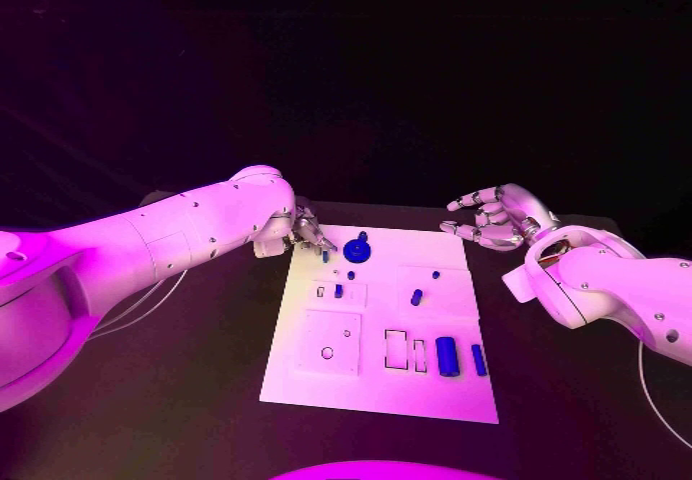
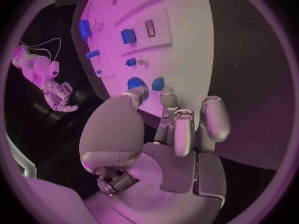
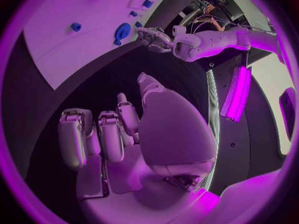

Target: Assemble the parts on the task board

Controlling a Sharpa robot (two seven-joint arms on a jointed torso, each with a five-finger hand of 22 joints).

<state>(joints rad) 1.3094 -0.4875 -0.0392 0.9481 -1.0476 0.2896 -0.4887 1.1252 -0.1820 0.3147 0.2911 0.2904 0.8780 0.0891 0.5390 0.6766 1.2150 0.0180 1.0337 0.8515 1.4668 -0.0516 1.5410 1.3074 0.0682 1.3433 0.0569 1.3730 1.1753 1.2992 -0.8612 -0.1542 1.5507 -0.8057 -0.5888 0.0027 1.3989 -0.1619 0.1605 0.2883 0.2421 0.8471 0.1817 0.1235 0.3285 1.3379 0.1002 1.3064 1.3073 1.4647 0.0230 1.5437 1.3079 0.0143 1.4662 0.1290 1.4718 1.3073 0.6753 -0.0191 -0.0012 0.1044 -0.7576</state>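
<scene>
left hand [image 1: 306, 232] over task board [image 1: 378, 390] — right hand [image 1: 495, 216] spread

A lab: robot test bench, black table [image 1: 173, 400], cabled equipment behind.

White task board [image 1: 378, 385] flat mid-table; blue parts [image 1: 447, 356] scattered on it

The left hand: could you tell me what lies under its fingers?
Under the left hand lies the board's far left corner, with a blue part by the fingers. Anything directly beneath them is covered.
</scene>
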